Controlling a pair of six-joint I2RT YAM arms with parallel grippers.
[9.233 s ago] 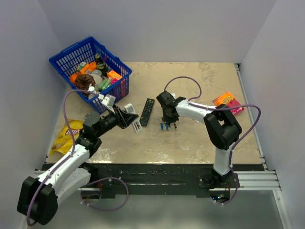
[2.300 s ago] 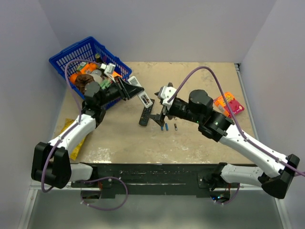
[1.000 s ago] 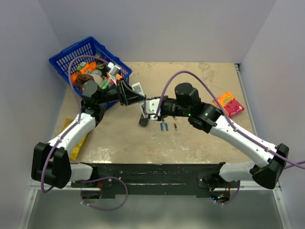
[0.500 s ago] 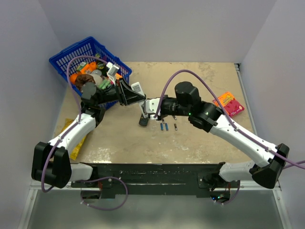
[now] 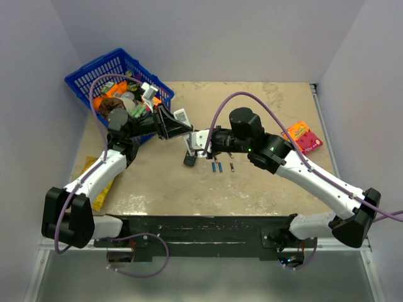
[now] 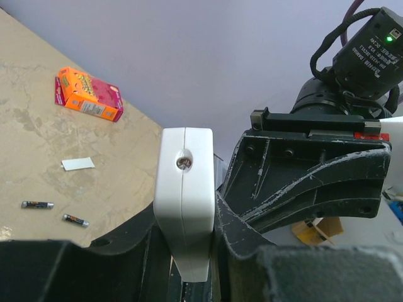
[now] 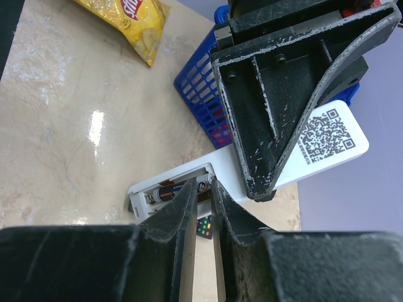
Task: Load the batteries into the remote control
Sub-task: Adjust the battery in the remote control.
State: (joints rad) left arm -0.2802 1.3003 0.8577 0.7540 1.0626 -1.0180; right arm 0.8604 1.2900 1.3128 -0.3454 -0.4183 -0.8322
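Note:
My left gripper (image 5: 177, 128) is shut on the white remote control (image 5: 182, 116) and holds it in the air, back side up. The left wrist view shows the remote's end (image 6: 184, 201) clamped between my fingers. My right gripper (image 5: 198, 140) meets it from the right. In the right wrist view its fingertips (image 7: 201, 187) are closed on the end of a battery (image 7: 173, 190) lying in the remote's (image 7: 327, 139) open compartment. Two blue batteries (image 5: 218, 167) and some dark ones (image 5: 232, 167) lie on the table below.
A black remote (image 5: 188, 158) lies under the grippers. A blue basket (image 5: 94, 74) of goods stands at the back left, a chips bag (image 5: 85, 182) at the left edge, an orange box (image 5: 301, 135) at the right. A small white cover (image 6: 78, 163) lies near two loose batteries (image 6: 34, 204).
Over the last seconds my right gripper moved left from the loose batteries up to the raised remote. In the last second both arms barely move.

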